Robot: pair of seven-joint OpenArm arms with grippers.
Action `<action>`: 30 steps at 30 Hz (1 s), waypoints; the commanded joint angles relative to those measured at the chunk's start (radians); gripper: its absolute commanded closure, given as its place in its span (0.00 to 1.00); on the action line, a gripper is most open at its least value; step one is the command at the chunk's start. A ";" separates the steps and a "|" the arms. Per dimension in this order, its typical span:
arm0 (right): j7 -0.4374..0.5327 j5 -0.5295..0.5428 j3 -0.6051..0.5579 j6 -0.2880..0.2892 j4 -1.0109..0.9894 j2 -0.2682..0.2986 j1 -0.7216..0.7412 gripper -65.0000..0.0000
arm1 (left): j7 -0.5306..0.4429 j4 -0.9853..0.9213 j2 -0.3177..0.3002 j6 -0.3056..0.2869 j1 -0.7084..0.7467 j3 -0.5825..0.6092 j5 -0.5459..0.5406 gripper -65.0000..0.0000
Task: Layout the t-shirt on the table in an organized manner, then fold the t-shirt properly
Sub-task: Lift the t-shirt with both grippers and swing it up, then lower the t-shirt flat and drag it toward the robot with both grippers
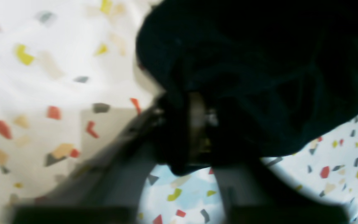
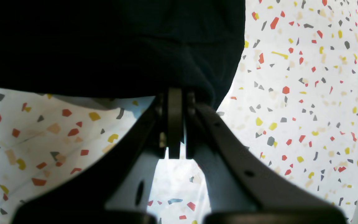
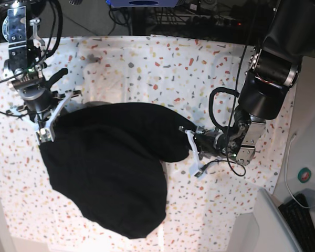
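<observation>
The left wrist view is blurred, and the black t-shirt fills its upper right, hiding the fingertips of the left gripper; the jaws seem pressed together on a bunch of the cloth. In the right wrist view the t-shirt covers the upper left and its far edge is cut off by the frame, but the right gripper shows clearly, jaws pressed together and pinching the cloth's lower hem.

In the base view the t-shirt lies as a rumpled dark mass at centre left of the table, no sleeves or neck to be made out. Its lower end reaches close to the table's near edge; the speckled top is bare in the upper middle and at lower right.

The right gripper at upper left points down onto the shirt's upper left corner. The left gripper at centre right lies low and points mostly down, holding the shirt's right tip.
</observation>
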 commanded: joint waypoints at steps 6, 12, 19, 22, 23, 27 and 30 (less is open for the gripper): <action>0.020 0.000 0.006 -0.006 0.016 0.007 -0.015 1.00 | 0.120 0.182 -0.126 -0.009 0.001 0.015 0.008 1.00; 0.020 -0.003 0.003 -0.006 -0.067 0.016 0.177 1.00 | 0.156 0.423 -0.190 0.103 -0.087 0.015 0.065 1.00; 0.020 -0.003 0.003 0.001 -0.265 0.135 0.669 1.00 | 0.167 0.224 0.060 0.118 -0.478 0.012 0.446 1.00; 0.018 -0.003 -0.004 0.001 -0.282 0.215 0.847 1.00 | 0.098 0.152 0.164 0.118 -0.648 0.002 0.585 1.00; 0.018 -0.003 -0.005 0.001 -0.277 0.238 0.895 1.00 | 0.083 0.139 0.189 0.118 -0.698 0.000 0.610 1.00; -0.044 -0.003 0.003 0.001 -0.211 0.312 0.975 1.00 | 0.113 0.218 0.225 0.120 -0.764 -0.021 0.616 1.00; -0.092 -0.003 0.006 0.001 -0.133 0.326 0.919 1.00 | 0.213 0.367 0.221 0.120 -0.740 -0.063 0.627 1.00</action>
